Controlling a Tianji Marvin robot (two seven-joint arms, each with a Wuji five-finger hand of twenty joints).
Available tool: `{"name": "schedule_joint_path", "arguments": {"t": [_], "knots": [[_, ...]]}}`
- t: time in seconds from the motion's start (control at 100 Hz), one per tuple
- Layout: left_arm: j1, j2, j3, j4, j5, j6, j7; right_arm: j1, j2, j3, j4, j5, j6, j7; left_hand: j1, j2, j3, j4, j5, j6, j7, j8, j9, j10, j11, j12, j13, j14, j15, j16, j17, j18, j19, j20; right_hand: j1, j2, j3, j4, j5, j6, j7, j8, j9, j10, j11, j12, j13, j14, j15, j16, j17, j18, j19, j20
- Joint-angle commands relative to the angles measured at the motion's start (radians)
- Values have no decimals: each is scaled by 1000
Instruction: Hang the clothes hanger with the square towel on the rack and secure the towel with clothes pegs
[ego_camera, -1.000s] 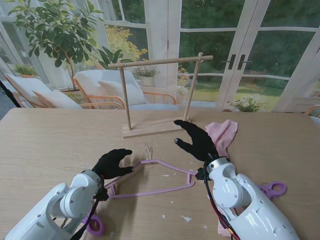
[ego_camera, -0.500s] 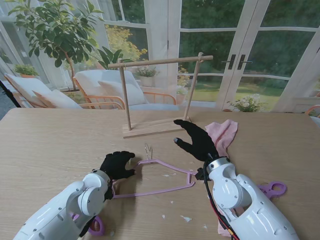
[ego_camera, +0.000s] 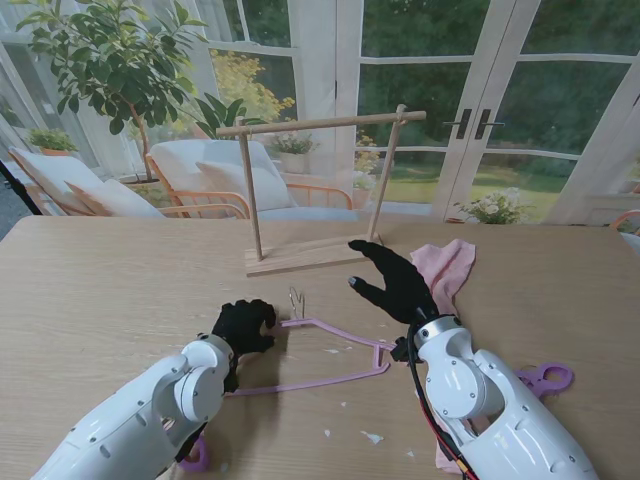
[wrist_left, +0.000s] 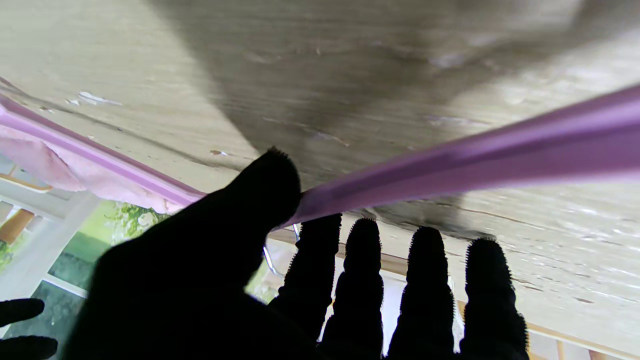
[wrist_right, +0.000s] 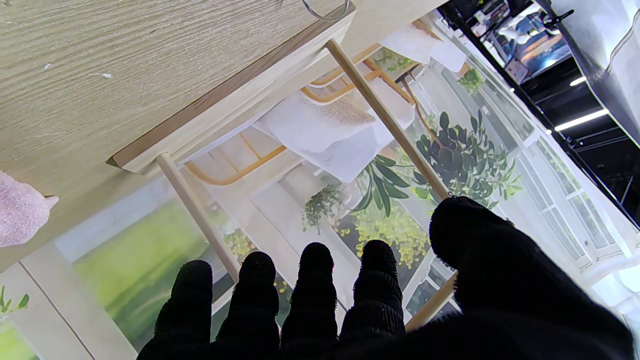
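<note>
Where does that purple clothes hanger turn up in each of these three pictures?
Stand view: the purple hanger lies flat on the table, nearer to me than the wooden rack, the left hand at its left end.
Left wrist view: its bar runs out from the thumb.
Right wrist view: only its metal hook shows.
Shared landmark: the pink towel.

Before you, a matt, pale wood-grain tabletop (ego_camera: 100, 290) carries a smooth lilac plastic hanger (ego_camera: 330, 355) with a thin, shiny metal hook (ego_camera: 296, 299). The rack (ego_camera: 320, 190) is bare, unvarnished light wood. The pink towel (ego_camera: 447, 266) looks soft and fuzzy. Both hands' fingers (wrist_right: 315, 295) wear black knitted cloth; arm shells (ego_camera: 480, 400) are glossy white plastic.
</note>
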Motion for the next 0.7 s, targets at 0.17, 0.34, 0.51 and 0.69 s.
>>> {"name": "schedule_joint_path", "arguments": {"t": [0.17, 0.34, 0.51, 0.69], "knots": [[18, -26, -9, 9, -45, 10, 26, -12, -6, 3, -11, 1, 8, 18, 244, 33, -160, -23, 127, -3, 163, 36, 63, 26, 40, 11, 50, 20, -13, -36, -18, 2, 85, -29, 8, 14, 13, 49, -1, -25, 5, 19, -23, -32, 0, 3, -32, -33, 3, -1, -3, -39, -29, 246], [39, -31, -39, -29, -76, 19, 29, -15, -6, 4, -15, 1, 11, 20, 285, 50, -189, -14, 129, -3, 162, 35, 98, 33, 46, 11, 77, 33, -9, -39, -10, 8, 100, -28, 11, 14, 16, 49, -1, -24, 7, 22, -23, -30, 1, 3, -32, -32, 4, -1, -3, -40, -29, 247], [68, -32, -81, -81, -94, 11, 30, -16, -6, 4, -17, 0, 11, 19, 302, 52, -210, -6, 141, -9, 147, 26, 202, 47, 40, -4, 163, 61, -13, -60, 50, 33, 163, -23, 10, 13, 19, 49, -1, -24, 8, 23, -23, -30, 1, 3, -32, -32, 5, 0, -2, -40, -29, 247], [100, -32, -126, -136, -115, 6, 28, -17, -6, 4, -18, 0, 12, 18, 304, 42, -207, -2, 153, -21, 138, 23, 326, 68, 34, -21, 264, 98, 9, -70, 124, 86, 243, -27, 10, 13, 22, 49, -1, -23, 10, 25, -23, -30, 2, 3, -32, -33, 6, 0, 0, -40, -29, 248]]}}
